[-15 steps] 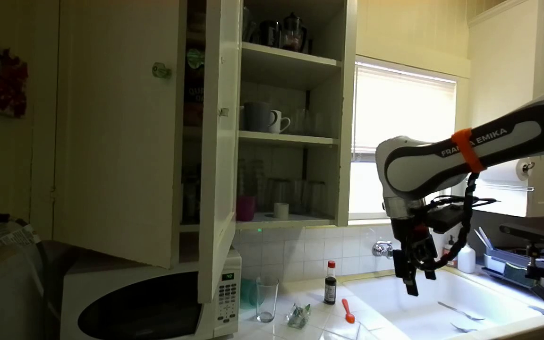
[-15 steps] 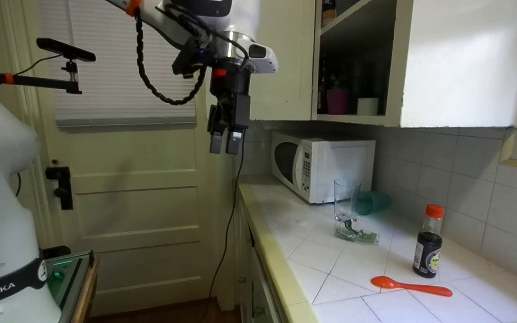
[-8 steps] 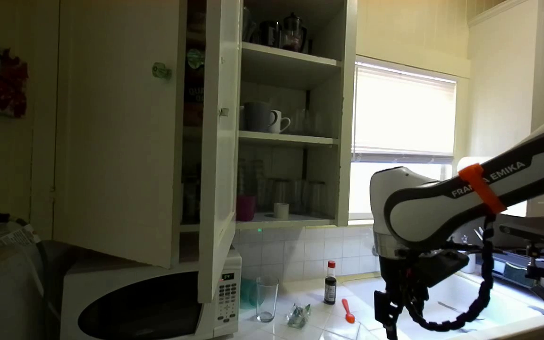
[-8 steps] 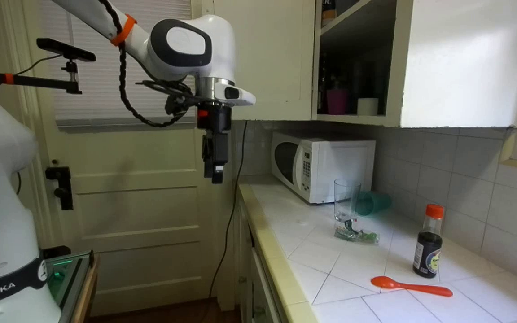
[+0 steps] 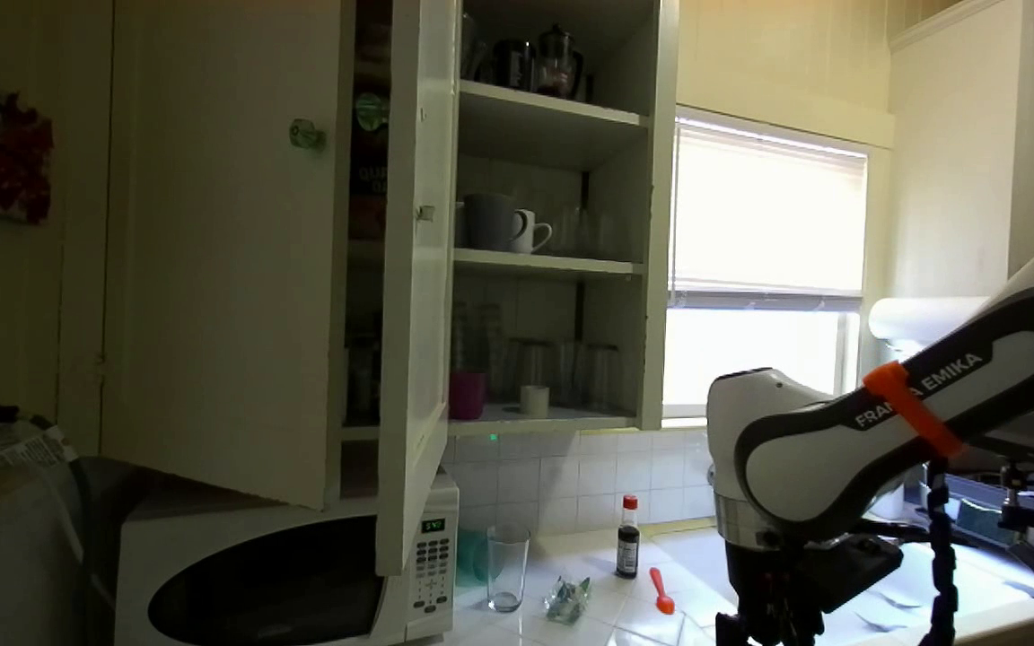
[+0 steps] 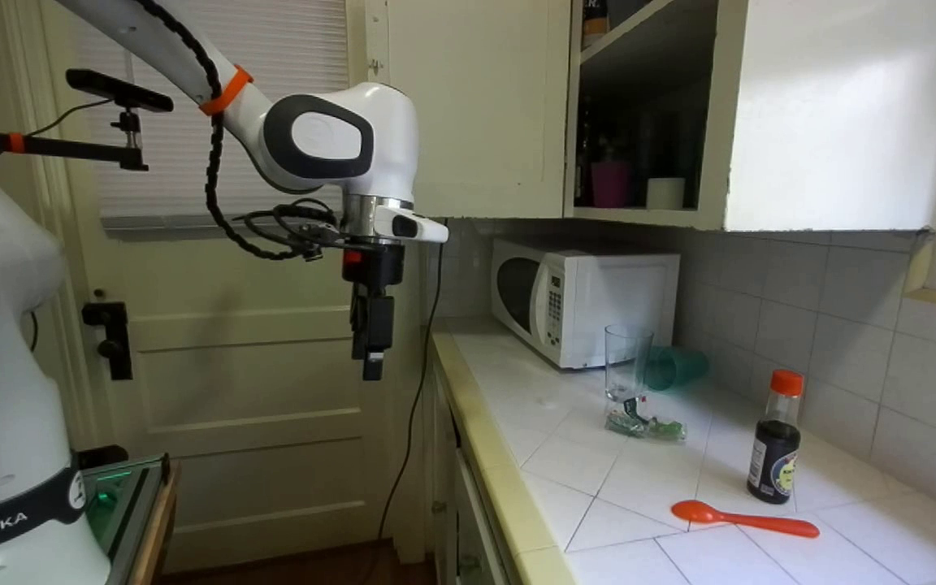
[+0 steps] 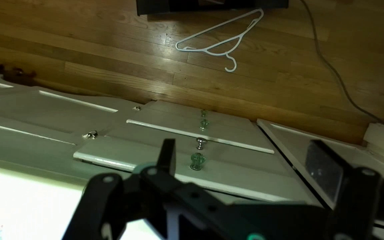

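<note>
Fingers (image 7: 323, 171) spread wide, gripping nothing, out past the left edge of the desk (image 6: 565, 463) in an exterior view! Nearest, it seems, in the wrist view: a drawer (image 7: 242, 171), its green knob (image 7: 197, 161) framed between them, clear of both. Looks like hard, slippery glass, maybe easily chipped; best held gently round its sides. The drawer itself should feel heavier.

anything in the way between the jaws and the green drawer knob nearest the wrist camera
Nothing visible is in the way: in the wrist view the green knob shows uncovered on its drawer front, framed between the open jaws. That picture alone doesn't settle depth.
</note>
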Motion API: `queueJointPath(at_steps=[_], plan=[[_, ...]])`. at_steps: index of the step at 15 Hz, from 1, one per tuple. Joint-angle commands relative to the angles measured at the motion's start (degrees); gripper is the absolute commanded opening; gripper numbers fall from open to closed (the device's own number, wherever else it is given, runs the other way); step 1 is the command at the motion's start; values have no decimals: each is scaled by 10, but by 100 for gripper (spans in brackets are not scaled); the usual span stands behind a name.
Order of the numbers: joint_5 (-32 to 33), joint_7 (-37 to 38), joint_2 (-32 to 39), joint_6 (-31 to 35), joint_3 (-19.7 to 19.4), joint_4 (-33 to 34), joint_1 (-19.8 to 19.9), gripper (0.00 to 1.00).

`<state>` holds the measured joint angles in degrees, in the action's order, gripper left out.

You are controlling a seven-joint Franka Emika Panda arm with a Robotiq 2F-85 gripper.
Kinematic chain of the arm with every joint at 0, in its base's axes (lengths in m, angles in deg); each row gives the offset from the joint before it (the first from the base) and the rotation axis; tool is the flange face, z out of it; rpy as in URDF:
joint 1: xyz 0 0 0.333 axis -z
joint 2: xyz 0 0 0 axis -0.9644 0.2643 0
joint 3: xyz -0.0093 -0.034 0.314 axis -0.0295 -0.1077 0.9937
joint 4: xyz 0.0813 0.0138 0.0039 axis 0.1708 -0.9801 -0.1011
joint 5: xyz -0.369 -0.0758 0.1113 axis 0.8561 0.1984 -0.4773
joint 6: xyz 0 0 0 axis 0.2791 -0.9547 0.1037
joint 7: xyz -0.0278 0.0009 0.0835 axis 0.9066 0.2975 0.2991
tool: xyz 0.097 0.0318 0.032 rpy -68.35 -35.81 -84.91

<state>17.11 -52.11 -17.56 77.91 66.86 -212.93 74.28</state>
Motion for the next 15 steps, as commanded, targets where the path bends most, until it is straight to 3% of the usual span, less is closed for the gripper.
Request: queueJointPath(at_steps=[1, 3, 8, 15], plan=[[9, 33, -14, 25, 15, -12, 6, 100], [-2, 52, 22, 78, 14, -13, 9, 100], [-48, 11, 130, 212, -17, -34, 1, 100], [-47, 40, 284, 281, -19, -18, 4, 100]])
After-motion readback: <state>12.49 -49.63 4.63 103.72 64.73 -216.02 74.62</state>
